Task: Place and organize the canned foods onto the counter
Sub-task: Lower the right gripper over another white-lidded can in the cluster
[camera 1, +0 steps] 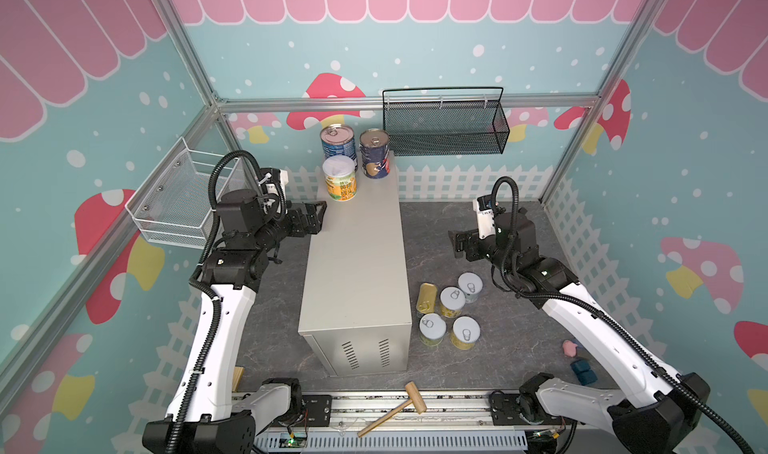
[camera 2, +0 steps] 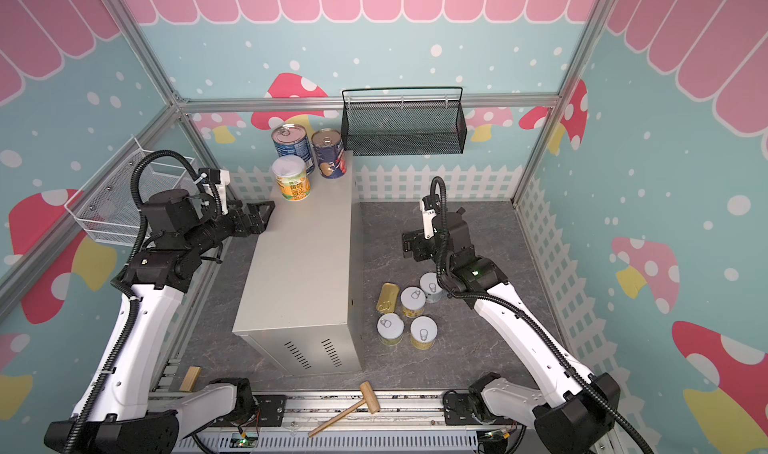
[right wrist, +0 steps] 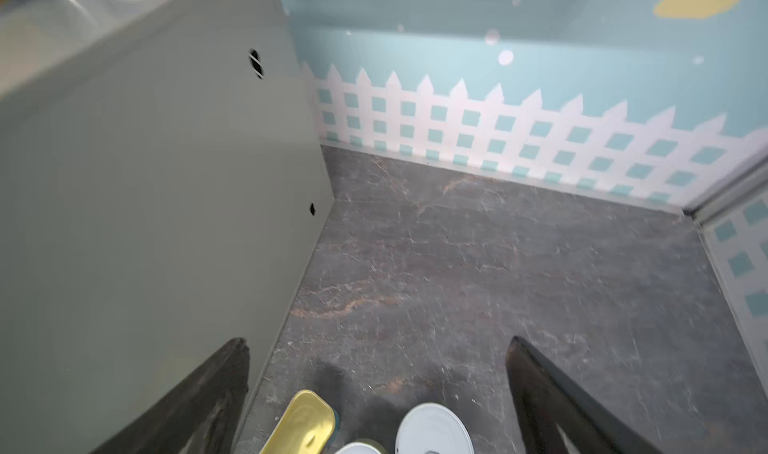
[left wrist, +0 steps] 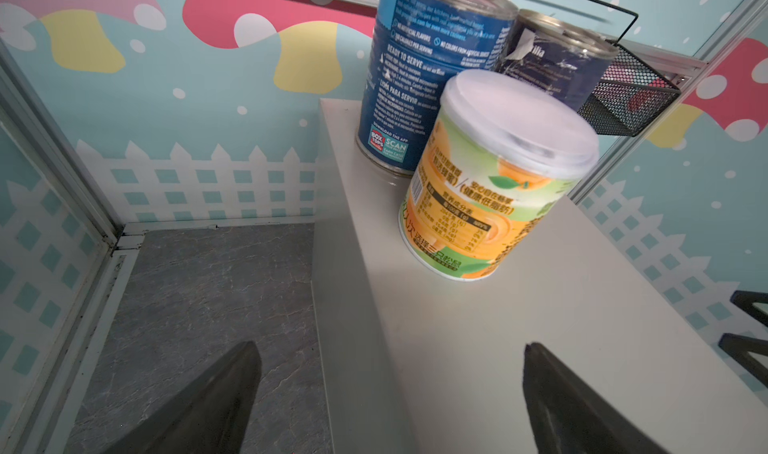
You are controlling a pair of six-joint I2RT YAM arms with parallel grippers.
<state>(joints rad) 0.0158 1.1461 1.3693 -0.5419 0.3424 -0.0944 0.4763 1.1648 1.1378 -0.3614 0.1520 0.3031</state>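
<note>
The counter (camera 1: pixel 357 261) (camera 2: pixel 303 261) is a long beige-grey box in mid-scene. At its far end stand a blue can (camera 1: pixel 337 141) (left wrist: pixel 419 78), a navy can (camera 1: pixel 374 155) (left wrist: pixel 557 57) and a yellow-green can with a white lid (camera 1: pixel 340 178) (left wrist: pixel 494 182). On the floor to its right lie a flat gold tin (camera 1: pixel 427 297) (right wrist: pixel 305 425) and several short silver-lidded cans (camera 1: pixel 452 300) (right wrist: pixel 434 429). My left gripper (camera 1: pixel 321 218) (camera 2: pixel 268 217) (left wrist: pixel 388 348) is open and empty over the counter's left edge, short of the yellow-green can. My right gripper (camera 1: pixel 455 245) (camera 2: pixel 405 244) (right wrist: pixel 377 340) hangs open and empty above the floor, beyond the floor cans.
A black mesh basket (camera 1: pixel 446 126) hangs on the back wall and a white wire basket (camera 1: pixel 183 200) on the left wall. A wooden mallet (camera 1: pixel 399 410) lies on the front rail. A pink toy (camera 1: pixel 569 347) and a blue block (camera 1: pixel 583 371) sit under the right arm.
</note>
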